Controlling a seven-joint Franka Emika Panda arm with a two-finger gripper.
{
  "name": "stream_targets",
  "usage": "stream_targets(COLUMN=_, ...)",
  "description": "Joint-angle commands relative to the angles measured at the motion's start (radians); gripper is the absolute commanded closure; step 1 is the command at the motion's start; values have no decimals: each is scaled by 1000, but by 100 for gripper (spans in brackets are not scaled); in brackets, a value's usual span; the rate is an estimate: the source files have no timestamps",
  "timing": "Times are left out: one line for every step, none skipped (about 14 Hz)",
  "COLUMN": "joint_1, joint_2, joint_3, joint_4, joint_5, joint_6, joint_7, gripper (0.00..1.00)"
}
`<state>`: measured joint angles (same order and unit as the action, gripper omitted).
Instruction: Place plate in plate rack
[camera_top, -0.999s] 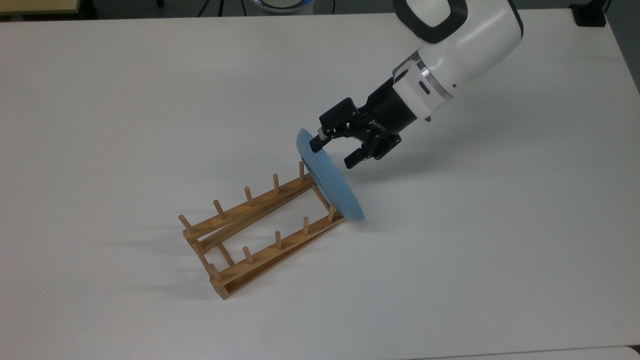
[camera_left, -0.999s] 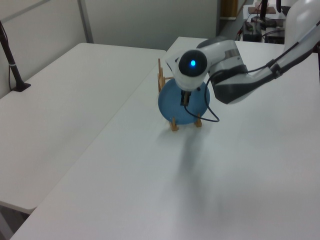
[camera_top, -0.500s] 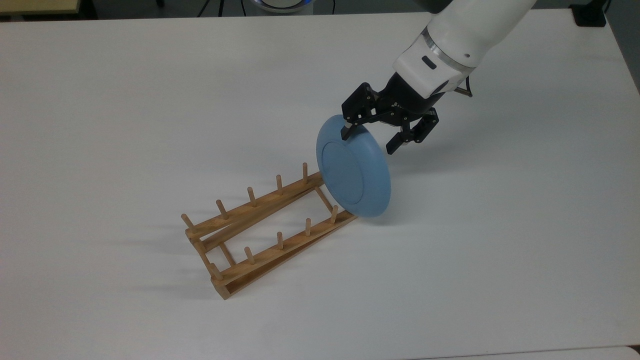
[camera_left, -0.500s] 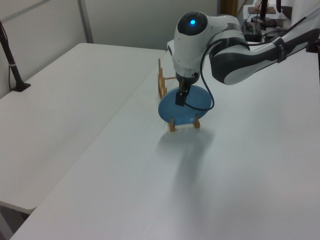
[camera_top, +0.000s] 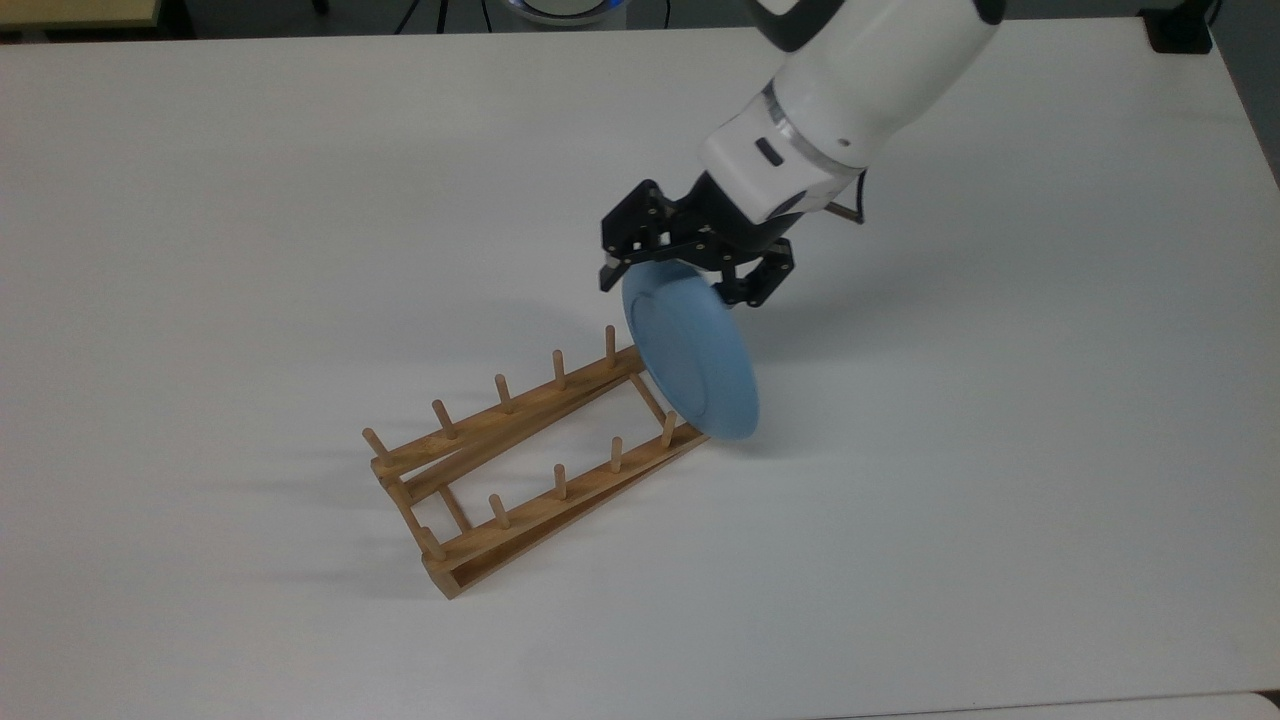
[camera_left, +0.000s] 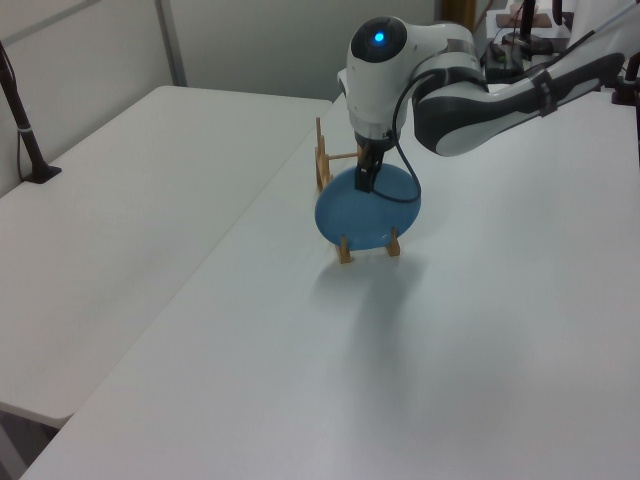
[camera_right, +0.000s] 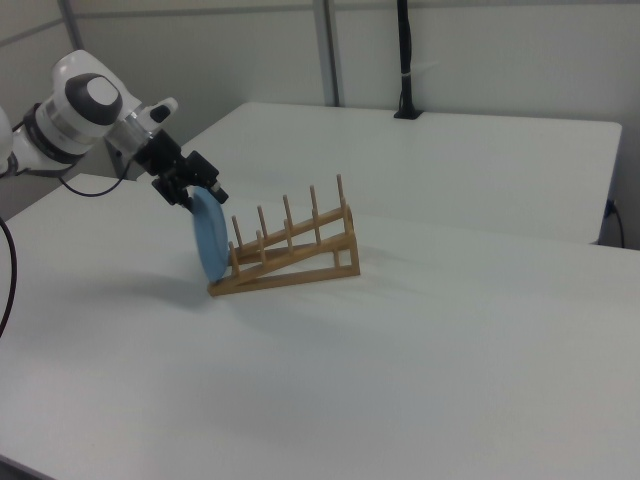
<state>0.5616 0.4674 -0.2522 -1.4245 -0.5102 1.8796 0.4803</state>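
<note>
1. I was working in what looked like a lab or office-style test room: plain white laminate tables (camera_right: 420, 330) pushed together, with a second white table (camera_left: 110, 200) alongside mine.
2. Grey partition walls with metal frame strips (camera_right: 325, 50) closed the space off.
3. A black pole on a clamp base (camera_right: 404, 60) stood on the far table in the right view, and another black post (camera_left: 20, 120) stood at the left view's left edge.
4. Cables and dark equipment (camera_left: 510, 45) cluttered the left view's background.
</note>
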Motion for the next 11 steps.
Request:
stream_targets(joint_1=11, joint_2=-10, joint_3=-36, joint_4=-22, joint_5=-8, joint_6=45, joint_7=-46, gripper=0)
stream_targets(joint_1=11, joint_2=-10, joint_3=-47, joint_4=-22, joint_5=-8, joint_6=65, joint_7=-48, gripper=0)
stream_targets(joint_1=11, joint_2=-10, joint_3=-58, joint_4=-24, joint_5=-10, joint_6=73, joint_7=-49, gripper=0)
stream_targets(joint_1=11, joint_2=-10, joint_3=-70, joint_4=-22, joint_5=-11, joint_6=75, joint_7=-51, gripper=0)
stream_targets(joint_1=11, joint_2=-12, joint_3=-85, joint_4=-18, joint_5=-7, joint_6=76, joint_7=-57, gripper=0)
stream_targets(joint_1=11, joint_2=-15, joint_3=-97, joint_4=-13, joint_5=1, joint_6=76, joint_7=-55, gripper=0)
stream_targets(joint_1=9, joint_2=-24, joint_3=-101, joint_4=-10, joint_5=30, joint_6=75, joint_7=-54, gripper=0)
stream_targets(joint_1=3, joint_2=-41, joint_3=-104, joint_4=-10, joint_5=88, joint_6=75, joint_7=-57, gripper=0)
stream_targets(joint_1=-5, joint_2=-52, joint_3=-104, joint_4=-8, joint_5=161, joint_6=72, joint_7=-58, gripper=0)
stream_targets(joint_1=-8, joint_2=-61, joint_3=-105, joint_4=-7, joint_5=223, joint_6=66, joint_7=-58, gripper=0)
stream_targets(joint_1=-6, joint_2=-70, joint_3=-104, joint_4=1, joint_5=273, joint_6=58, joint_7=-58, gripper=0)
